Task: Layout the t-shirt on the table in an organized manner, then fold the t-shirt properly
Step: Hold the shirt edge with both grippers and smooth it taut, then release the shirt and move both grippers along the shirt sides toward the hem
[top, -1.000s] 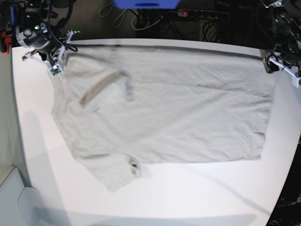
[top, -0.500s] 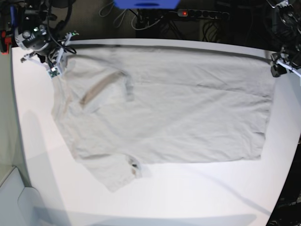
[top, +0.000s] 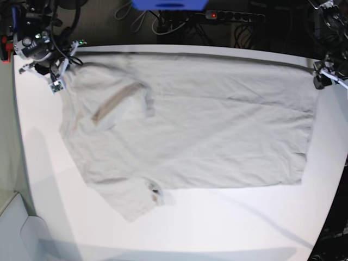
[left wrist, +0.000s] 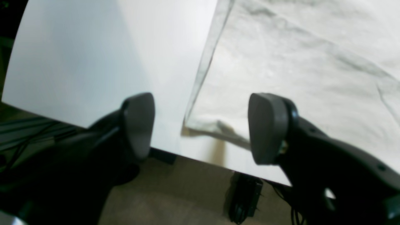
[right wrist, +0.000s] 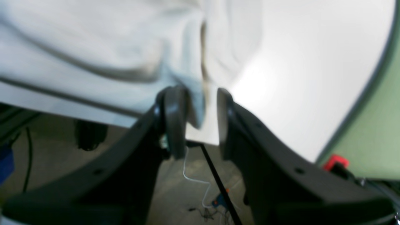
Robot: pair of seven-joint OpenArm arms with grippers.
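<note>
While spread flat | t-shirt (top: 206, 119) soft, creased | table (top: 228, 223) smooth, matte

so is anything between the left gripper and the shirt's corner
Nothing visible. The left gripper hangs open over the table edge, and the t-shirt corner lies in the gap between its pads with bare tabletop to the left of it and the rest of the shirt to the right.

**Robotics lab bench**

Lab or workshop setup, not a home. A big white table (top: 179, 228) has robot arms mounted at its far corners. Behind it a black power strip (top: 231, 16) with a lit red switch, tangled cables (top: 147, 22) on a dark floor, a blue object (top: 168, 4), and more loose wires under the table edge in the right wrist view.
</note>
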